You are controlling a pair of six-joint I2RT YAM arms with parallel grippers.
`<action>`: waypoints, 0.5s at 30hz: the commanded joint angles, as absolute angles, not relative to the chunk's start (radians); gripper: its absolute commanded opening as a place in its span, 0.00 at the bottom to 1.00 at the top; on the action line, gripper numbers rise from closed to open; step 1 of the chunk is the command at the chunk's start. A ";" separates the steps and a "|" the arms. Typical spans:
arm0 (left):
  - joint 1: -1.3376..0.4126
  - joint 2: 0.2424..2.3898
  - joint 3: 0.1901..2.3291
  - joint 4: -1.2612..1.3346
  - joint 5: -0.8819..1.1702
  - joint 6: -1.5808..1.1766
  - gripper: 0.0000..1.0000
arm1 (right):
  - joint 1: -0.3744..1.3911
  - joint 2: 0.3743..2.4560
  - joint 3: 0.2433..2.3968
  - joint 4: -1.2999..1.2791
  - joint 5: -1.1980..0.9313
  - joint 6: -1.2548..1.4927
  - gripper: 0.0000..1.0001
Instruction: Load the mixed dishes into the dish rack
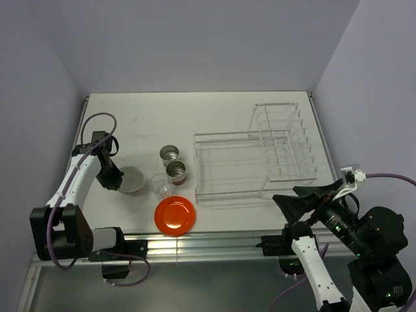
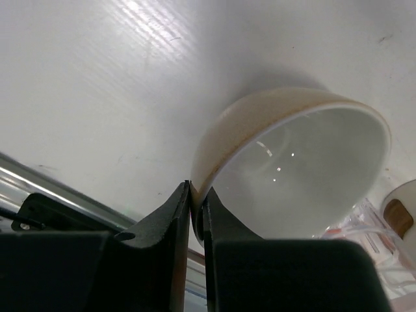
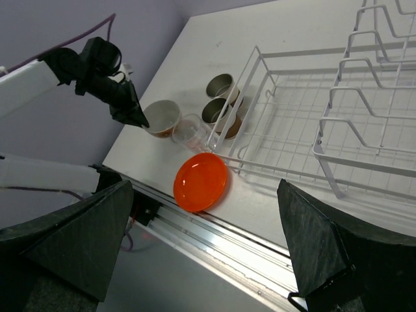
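Plate [image 1: 175, 215], lower centre: was plain orange-red, glossy, unpatterned.
Bowl [image 2: 305, 162]: was beige outside, white inside.
Upper cup [image 1: 169, 153] and lower cup [image 1: 176, 170], centre: showed brown walls, grey insides.
Glass [image 1: 161, 184]: was clear, colourless.
Dish rack [image 1: 227, 169], right of centre: was a pale, see-through wire grid.
Table [image 1: 143, 117]: was white with faint dark specks.
Left gripper [image 2: 197, 195]: was black.
Walls [image 1: 195, 39], upper frame: were pale lilac.
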State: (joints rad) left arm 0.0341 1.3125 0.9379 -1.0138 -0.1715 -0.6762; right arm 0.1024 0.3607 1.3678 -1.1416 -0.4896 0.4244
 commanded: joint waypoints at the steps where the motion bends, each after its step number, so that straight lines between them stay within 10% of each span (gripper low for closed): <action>1: 0.040 1.223 0.994 -1.077 -0.201 -0.715 0.00 | 0.109 0.399 1.356 -1.069 -0.477 0.406 1.00; 15: 0.040 1.091 1.110 -1.123 -0.210 -0.735 0.00 | 0.107 0.420 1.332 -1.029 -0.506 0.411 1.00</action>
